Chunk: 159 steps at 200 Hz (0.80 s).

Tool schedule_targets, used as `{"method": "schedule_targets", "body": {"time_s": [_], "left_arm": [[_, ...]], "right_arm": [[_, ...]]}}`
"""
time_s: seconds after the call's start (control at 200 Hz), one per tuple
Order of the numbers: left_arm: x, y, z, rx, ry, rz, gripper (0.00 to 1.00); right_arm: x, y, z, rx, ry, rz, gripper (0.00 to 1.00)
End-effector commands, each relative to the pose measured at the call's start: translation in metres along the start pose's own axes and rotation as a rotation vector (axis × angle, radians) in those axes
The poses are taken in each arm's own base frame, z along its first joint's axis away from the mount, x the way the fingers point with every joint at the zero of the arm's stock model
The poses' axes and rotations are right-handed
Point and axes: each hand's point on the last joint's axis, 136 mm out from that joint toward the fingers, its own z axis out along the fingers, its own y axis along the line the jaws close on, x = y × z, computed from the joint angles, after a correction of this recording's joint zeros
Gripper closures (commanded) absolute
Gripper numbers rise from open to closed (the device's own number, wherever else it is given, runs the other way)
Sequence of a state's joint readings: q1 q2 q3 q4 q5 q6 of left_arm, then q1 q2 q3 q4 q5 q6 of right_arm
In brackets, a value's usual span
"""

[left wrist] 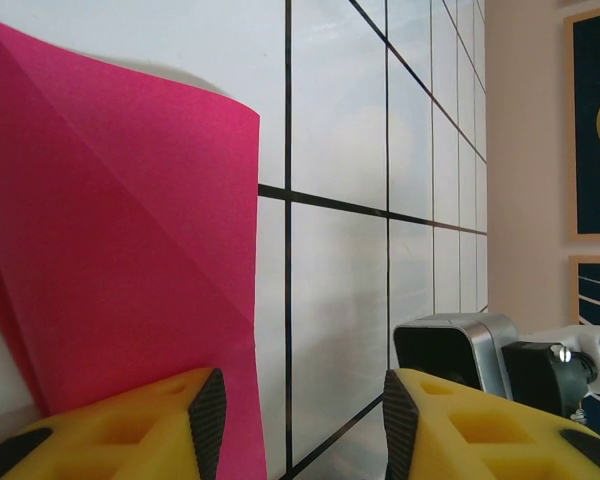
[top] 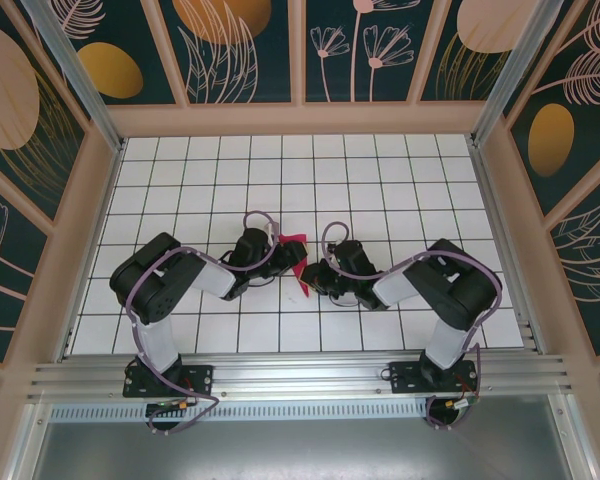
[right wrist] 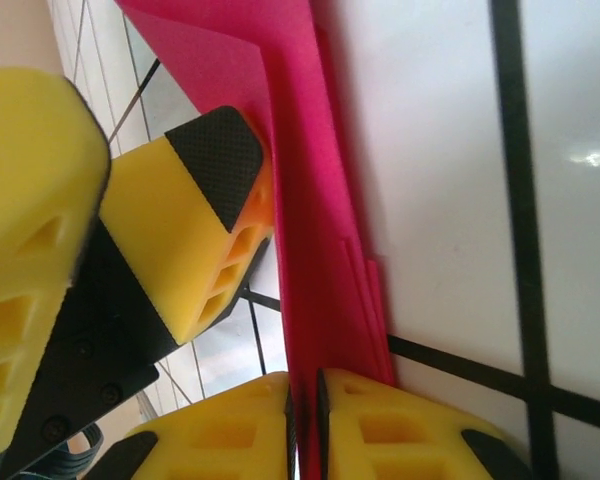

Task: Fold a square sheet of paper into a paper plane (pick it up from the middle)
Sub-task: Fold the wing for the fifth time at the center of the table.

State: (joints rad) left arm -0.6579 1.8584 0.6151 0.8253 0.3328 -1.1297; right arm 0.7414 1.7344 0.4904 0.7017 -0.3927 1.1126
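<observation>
the folded pink paper [top: 296,245] sits mid-frame in the top view. the right fingers [right wrist: 380,430] pinch its layered edge; the left fingers [left wrist: 140,440] stand spread, one pad against the sheet. hold that pinch firm and press the crease flat on the surface [top: 380,200].

Top ext.: fixed overhead, behind the arm bases, facing down and forward over the whole tiled table [top: 380,170]. L wrist: low, close, looking across the tiles past the left gripper [left wrist: 300,420]. R wrist: closer still, at the right gripper [right wrist: 303,410]. Shared by all three: the folded pink paper [top: 298,258], mid-table.
</observation>
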Motion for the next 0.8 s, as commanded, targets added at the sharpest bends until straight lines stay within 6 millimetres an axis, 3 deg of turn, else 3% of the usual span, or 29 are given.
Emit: {"method": "schedule_targets", "body": {"time_s": [0.0, 0.38, 0.57, 0.791], "left_arm": [[0.005, 0.029, 0.004, -0.095, 0.021, -0.011, 0.53], [0.005, 0.024, 0.007, -0.086, 0.037, 0.001, 0.53], [0.004, 0.023, 0.007, -0.088, 0.035, -0.002, 0.53], [0.003, 0.021, 0.008, -0.086, 0.038, -0.003, 0.53]], "right_arm": [[0.008, -0.030, -0.009, 0.140, 0.006, -0.013, 0.80], [0.019, -0.044, -0.011, 0.212, 0.050, -0.018, 0.93], [0.025, -0.045, -0.011, 0.254, 0.092, -0.058, 0.90], [0.031, -0.028, -0.013, 0.249, 0.121, -0.126, 0.87]]}}
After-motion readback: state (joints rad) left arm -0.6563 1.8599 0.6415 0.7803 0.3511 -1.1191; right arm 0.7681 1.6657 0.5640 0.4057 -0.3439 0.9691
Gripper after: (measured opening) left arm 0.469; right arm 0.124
